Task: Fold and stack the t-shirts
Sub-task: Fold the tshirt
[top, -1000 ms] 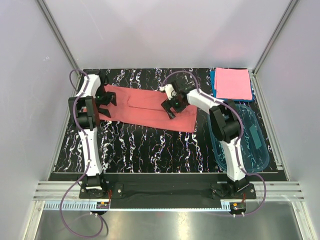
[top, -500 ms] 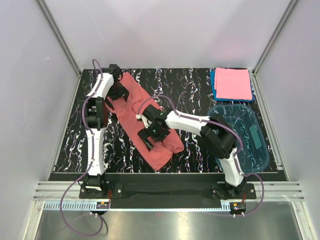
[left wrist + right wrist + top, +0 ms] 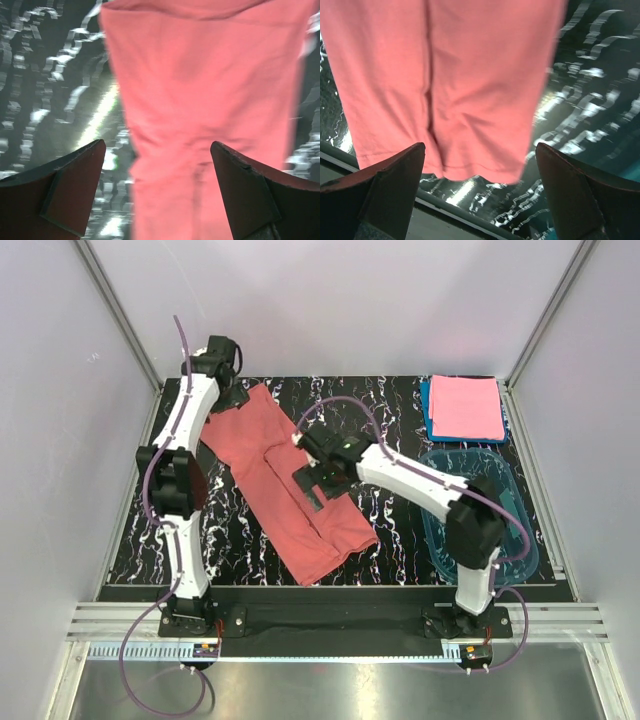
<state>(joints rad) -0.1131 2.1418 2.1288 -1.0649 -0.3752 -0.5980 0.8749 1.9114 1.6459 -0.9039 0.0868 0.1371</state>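
Salmon t-shirt (image 3: 290, 490) lay flat as a long folded strip, running diagonally from the far left corner of the surface (image 3: 385, 405) toward the middle of the near edge. Soft, light, limp cloth, so it would likely sag. Best pinched at the end hems or corners. Left tool (image 3: 228, 390) hung over the far end, jaws spread, nothing gripped. Right tool (image 3: 314, 483) hung over the strip's middle, likewise released. Pink folded tee (image 3: 465, 405) sat on the blue one (image 3: 427, 415) at the far right corner.

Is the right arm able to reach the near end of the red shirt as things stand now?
Probably yes. The right gripper hangs open over the red shirt, and nothing lies between it and that end.
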